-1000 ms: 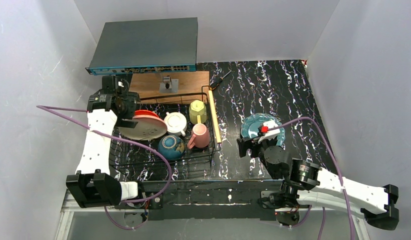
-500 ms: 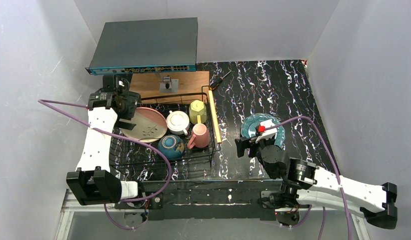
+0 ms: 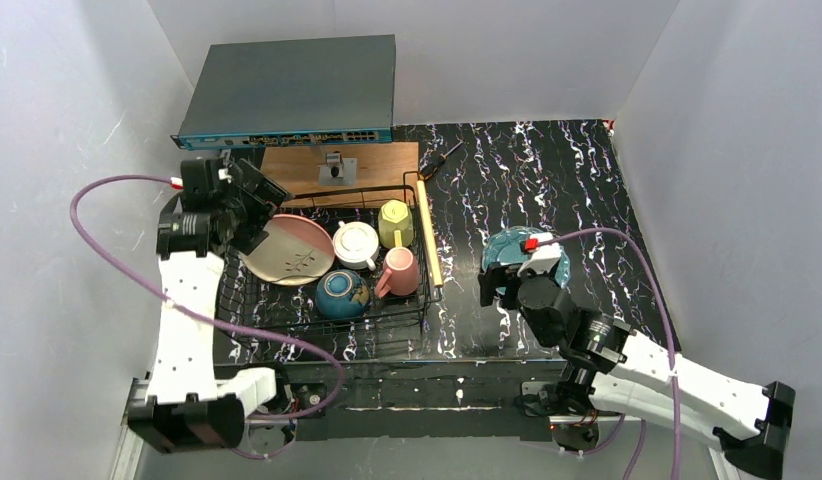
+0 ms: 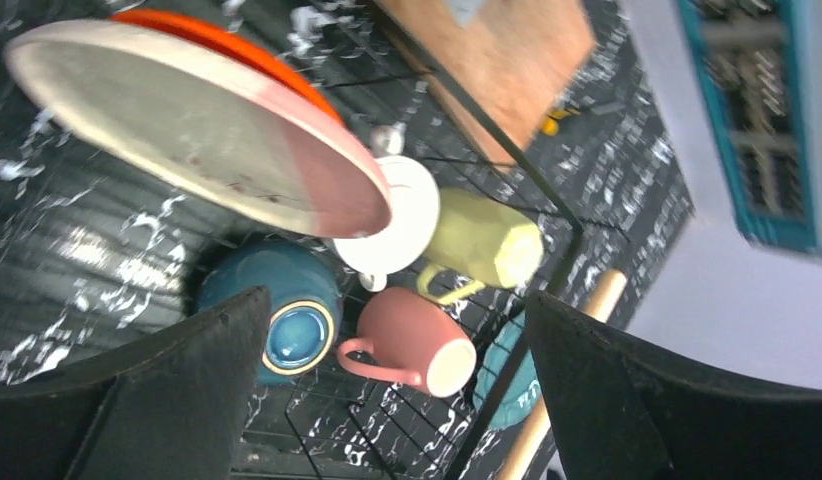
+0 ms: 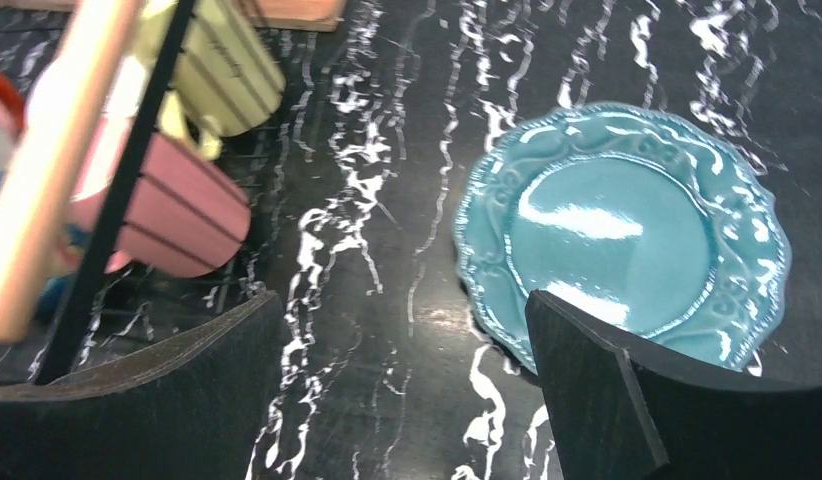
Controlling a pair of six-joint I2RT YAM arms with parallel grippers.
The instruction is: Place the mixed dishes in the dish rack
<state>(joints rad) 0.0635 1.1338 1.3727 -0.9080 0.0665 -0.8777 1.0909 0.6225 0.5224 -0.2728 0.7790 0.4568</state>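
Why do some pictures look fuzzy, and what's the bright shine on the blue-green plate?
Right wrist view: white glare on the teal plate; the wooden handle near the lens is blurred. Left wrist view: scene tilted, rim of the cream plate soft, dark pincer fingers at the bottom unfocused. Top view: sharp, evenly lit.

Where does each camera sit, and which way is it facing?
Top external: above and behind the bases, looking down on the table; both arms, left tool and right tool show.
Left wrist: over the dish rack, looking down into it; own fingers below.
Right wrist: low, facing the teal plate; own fingers below.
Shared: pink mug, in all three.
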